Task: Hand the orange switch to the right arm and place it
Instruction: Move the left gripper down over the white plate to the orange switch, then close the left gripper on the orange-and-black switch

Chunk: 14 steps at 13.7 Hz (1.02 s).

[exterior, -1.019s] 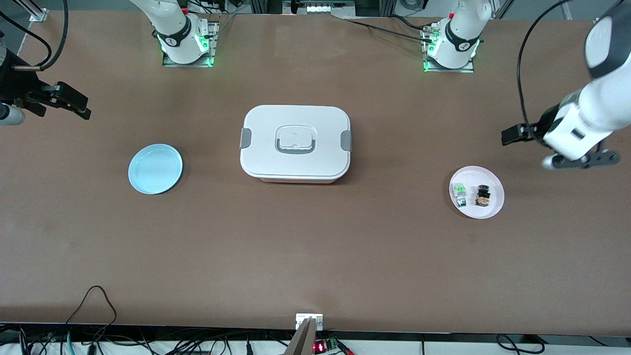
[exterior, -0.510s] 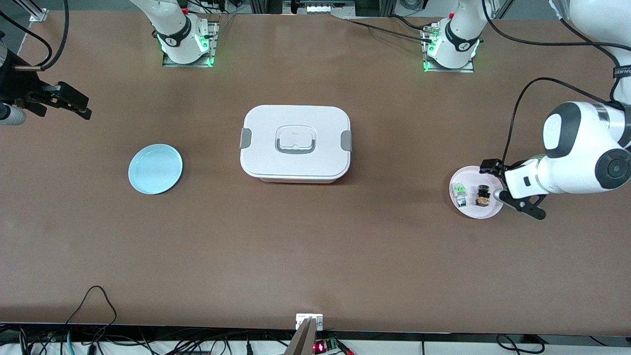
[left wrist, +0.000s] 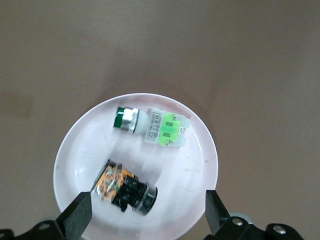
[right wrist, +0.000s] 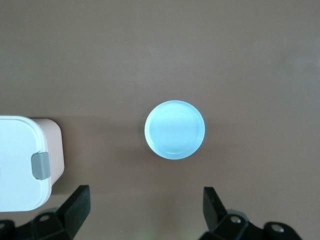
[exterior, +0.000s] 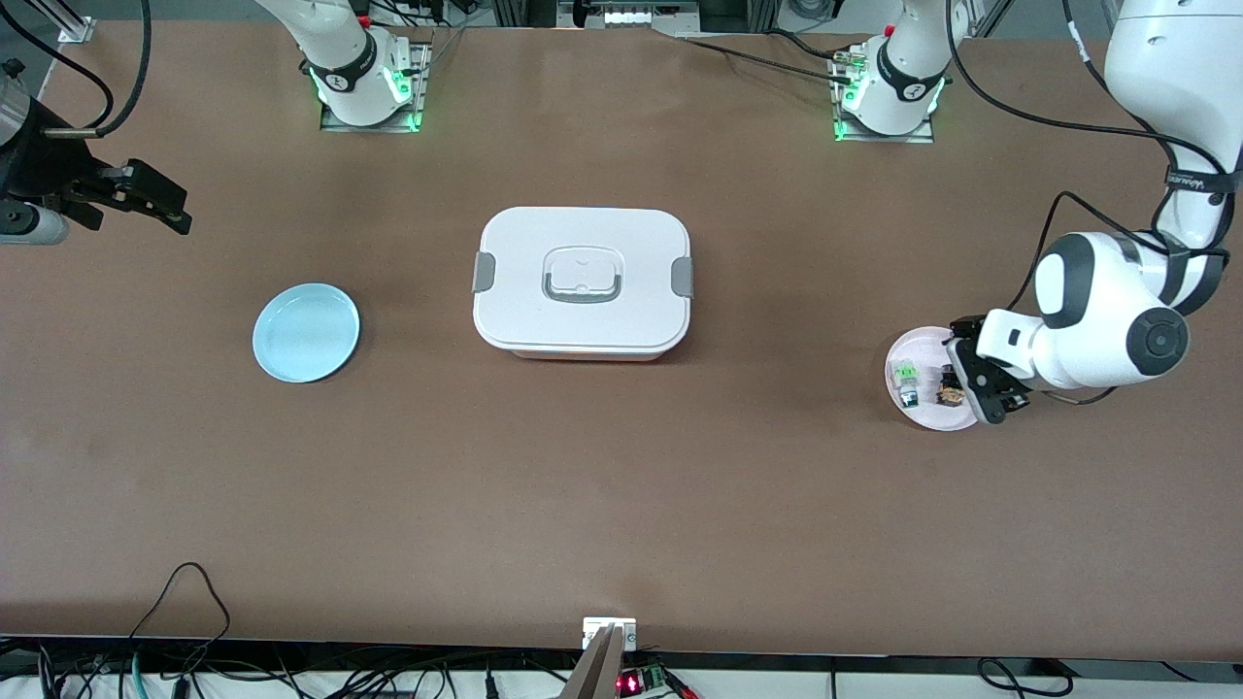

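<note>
1. The white lidded box [exterior: 583,282] sits mid-table [exterior: 621,505] and serves as the landmark
2. A white plate [exterior: 916,413] lies toward the left arm's end of the table from the box, and the orange switch [exterior: 949,389] lies on its side on that plate, beside a green-and-white switch [exterior: 906,377]
3. The left gripper [exterior: 983,381] hangs over the plate's edge with its fingers [left wrist: 76,216] spread wide, holding nothing
4. A pale blue plate [exterior: 306,332] lies toward the right arm's end from the box
5. The right gripper [exterior: 146,199] waits at that end, fingers [right wrist: 77,201] spread and empty
</note>
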Each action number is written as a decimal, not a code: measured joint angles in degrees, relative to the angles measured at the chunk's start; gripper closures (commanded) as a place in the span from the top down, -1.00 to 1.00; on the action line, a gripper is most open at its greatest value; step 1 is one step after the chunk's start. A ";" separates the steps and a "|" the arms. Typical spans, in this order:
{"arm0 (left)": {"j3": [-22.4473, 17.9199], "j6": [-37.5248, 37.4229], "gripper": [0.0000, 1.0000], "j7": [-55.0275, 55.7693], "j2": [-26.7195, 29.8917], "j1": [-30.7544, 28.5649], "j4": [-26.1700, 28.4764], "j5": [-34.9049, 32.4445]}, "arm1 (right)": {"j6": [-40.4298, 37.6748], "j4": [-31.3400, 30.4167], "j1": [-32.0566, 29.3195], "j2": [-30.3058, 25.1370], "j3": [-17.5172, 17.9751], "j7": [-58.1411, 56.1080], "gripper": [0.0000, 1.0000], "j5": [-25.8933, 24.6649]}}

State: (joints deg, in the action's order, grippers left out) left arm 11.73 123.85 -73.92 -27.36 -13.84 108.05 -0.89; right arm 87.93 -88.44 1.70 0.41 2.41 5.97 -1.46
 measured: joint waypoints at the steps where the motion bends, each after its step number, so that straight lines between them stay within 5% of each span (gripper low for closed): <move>1: 0.03 2.40 1.00 -5.14 -0.41 0.01 1.06 0.00 | -0.02 0.01 -0.01 0.00 0.00 0.31 1.00 0.00; 8: -0.34 11.07 1.00 -27.31 -2.52 -0.01 4.11 0.00 | -0.07 0.01 -0.02 0.00 0.00 3.34 1.00 0.00; 14: -0.58 14.07 1.00 -30.38 -2.64 -1.33 5.76 0.00 | -0.09 0.01 -0.02 0.00 0.00 3.39 1.00 0.00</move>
State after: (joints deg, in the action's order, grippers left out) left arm 11.14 137.91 -104.30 -30.00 -15.17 113.81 -0.90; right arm 87.84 -88.43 1.68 0.42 2.41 9.36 -1.46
